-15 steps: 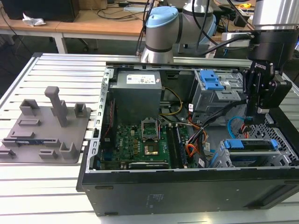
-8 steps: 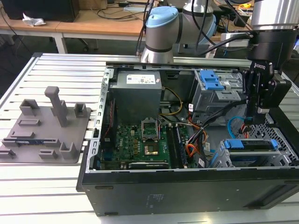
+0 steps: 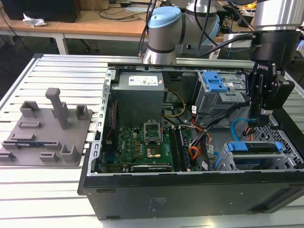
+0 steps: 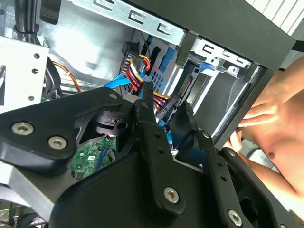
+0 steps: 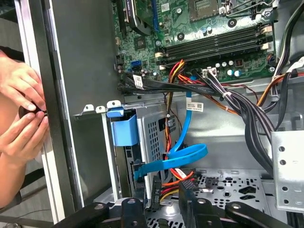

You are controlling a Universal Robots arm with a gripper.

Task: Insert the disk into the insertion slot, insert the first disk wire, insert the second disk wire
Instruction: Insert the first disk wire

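The disk (image 3: 254,147), framed by its bright blue carrier (image 5: 124,130), sits inside the insertion slot (image 3: 286,142), a perforated silver cage at the case's corner on the exterior view's right. My gripper (image 3: 253,122) hangs just behind the disk's rear end. In both wrist views its black fingers (image 4: 151,123) stand on either side of a black connector with red, yellow and orange wires (image 5: 169,186). The gripper (image 5: 164,192) is part open around that wire's connector (image 4: 164,108). A flat blue data wire (image 5: 186,156) loops beside it, its black plug close to one finger.
A person's hands (image 5: 21,102) are beyond the case's outer wall near the slot. The motherboard (image 3: 142,142), power supply (image 3: 140,92), a taller cage with a blue latch (image 3: 214,85) and a thick black cable bundle (image 5: 249,111) crowd the case. A grey fixture plate (image 3: 42,135) lies outside it.
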